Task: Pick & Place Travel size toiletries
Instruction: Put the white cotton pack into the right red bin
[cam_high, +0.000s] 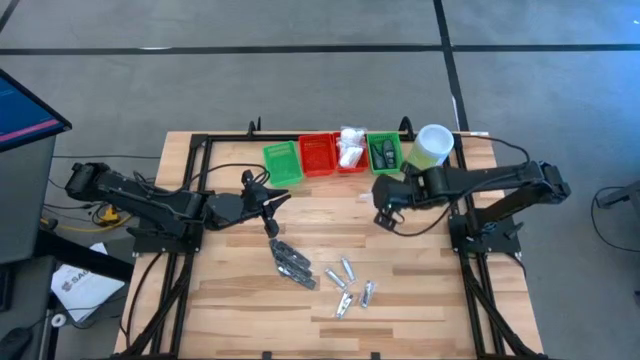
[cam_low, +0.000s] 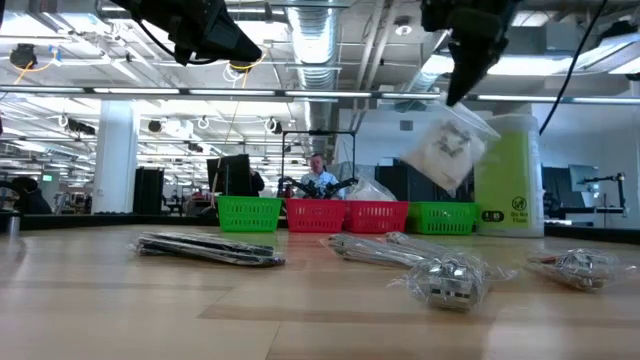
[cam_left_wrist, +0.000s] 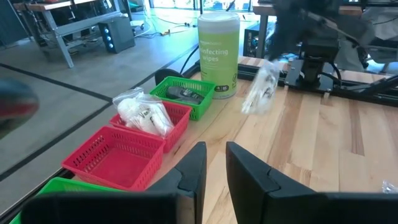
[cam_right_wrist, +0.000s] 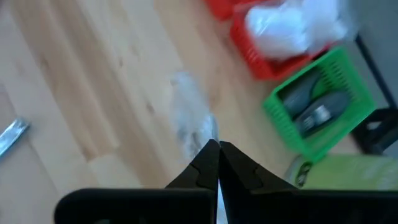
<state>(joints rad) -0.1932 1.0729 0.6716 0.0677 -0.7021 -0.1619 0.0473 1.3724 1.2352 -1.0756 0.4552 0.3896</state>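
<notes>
The right end effector (cam_low: 455, 95), fingers pinched on a clear packet (cam_low: 443, 148), carries it above the tabletop (cam_high: 420, 300), likely toward the tray row (cam_high: 330, 155). The left end effector (cam_left_wrist: 212, 168), slightly parted and empty, waits near the row.
</notes>
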